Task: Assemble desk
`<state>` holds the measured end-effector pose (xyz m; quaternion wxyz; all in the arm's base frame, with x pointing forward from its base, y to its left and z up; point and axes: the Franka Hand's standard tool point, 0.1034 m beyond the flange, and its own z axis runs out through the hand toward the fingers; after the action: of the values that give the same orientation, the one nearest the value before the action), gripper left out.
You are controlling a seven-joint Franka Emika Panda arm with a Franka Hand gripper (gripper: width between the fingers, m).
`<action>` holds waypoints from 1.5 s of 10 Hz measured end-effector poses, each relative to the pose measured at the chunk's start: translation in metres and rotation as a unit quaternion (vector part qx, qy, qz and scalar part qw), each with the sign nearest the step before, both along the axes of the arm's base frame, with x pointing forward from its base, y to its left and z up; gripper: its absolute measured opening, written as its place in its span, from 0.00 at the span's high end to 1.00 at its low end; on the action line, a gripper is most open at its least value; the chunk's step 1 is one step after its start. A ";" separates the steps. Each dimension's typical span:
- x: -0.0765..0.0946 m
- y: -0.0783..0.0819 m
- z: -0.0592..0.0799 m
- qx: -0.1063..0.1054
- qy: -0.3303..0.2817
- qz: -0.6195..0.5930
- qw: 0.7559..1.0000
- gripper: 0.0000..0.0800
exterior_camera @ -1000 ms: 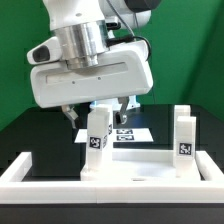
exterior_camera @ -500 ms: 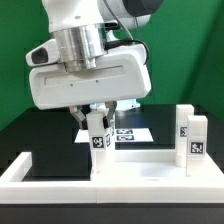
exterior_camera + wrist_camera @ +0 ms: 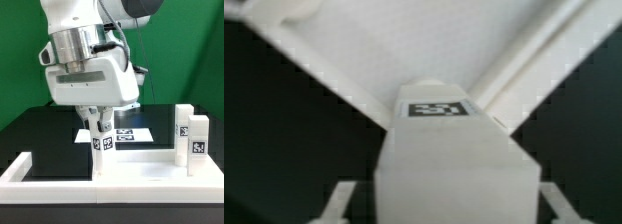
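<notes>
We see the claw [image 3: 97, 116] closed on the top of a short white square-section plastic leg block [image 3: 100, 142] with a black-and-white tag, held upright, just inside the low white border wall [image 3: 60, 180].

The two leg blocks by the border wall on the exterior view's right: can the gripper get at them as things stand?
Probably not yet: the gripper is shut on another leg block. Otherwise the two leg blocks stand upright with nothing over them.
</notes>
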<state>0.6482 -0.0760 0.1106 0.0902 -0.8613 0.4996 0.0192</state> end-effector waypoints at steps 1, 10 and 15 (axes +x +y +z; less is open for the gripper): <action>0.000 0.002 0.000 0.006 0.015 -0.102 0.995 0.64; 0.000 0.005 -0.003 -0.042 0.006 0.134 0.990 0.21; 0.003 0.007 -0.004 -0.070 -0.035 0.359 0.930 0.19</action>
<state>0.6513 -0.0688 0.1068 0.0345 -0.9874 0.1535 -0.0149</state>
